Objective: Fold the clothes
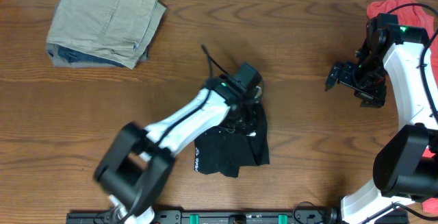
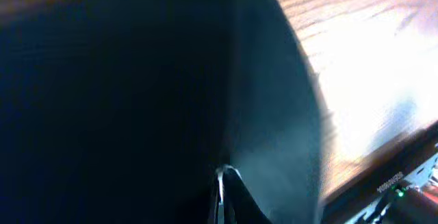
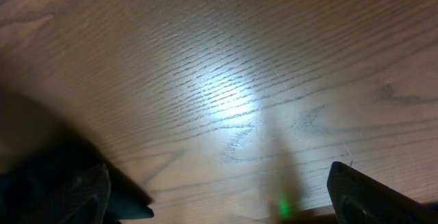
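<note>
Wood-grain table; black shirt bunched centre, khaki trousers corner.

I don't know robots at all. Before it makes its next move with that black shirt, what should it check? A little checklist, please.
1. Left gripper shut on the black shirt: ok, dark fabric surrounds it.
2. Right gripper open and empty: ok, over the bare table.
3. Shirt spread flat: not ok, it lies bunched.
4. Khaki trousers and red T-shirt apart from the shirt: ok.
5. How many layers are pinched: cannot tell.
</note>
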Motion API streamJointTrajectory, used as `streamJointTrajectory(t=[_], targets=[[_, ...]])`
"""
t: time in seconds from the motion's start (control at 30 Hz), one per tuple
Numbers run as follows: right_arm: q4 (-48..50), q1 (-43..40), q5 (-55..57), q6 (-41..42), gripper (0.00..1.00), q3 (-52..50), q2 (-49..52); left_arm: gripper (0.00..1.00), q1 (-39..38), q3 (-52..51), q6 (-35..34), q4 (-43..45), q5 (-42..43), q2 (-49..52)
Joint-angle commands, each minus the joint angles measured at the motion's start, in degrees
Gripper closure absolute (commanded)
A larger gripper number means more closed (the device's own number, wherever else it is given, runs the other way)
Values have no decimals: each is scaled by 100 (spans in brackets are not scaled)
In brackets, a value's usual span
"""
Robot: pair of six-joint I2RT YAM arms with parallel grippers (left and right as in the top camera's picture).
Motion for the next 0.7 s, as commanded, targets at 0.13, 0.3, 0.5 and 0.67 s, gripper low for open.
streamJointTrajectory(t=[0.13,0.3,0.5,0.67], targets=[[15,7,20,-63,1,68,-79,94,11,-39,177,227,658,503],[15,7,20,-63,1,68,-79,94,11,-7,282,-2,824,15],[15,7,20,-61,1,68,-79,94,4,-7,280,-507,822,-1051],[15,7,20,-63,1,68,-79,94,4,-9,282,-1073,780,-1580]])
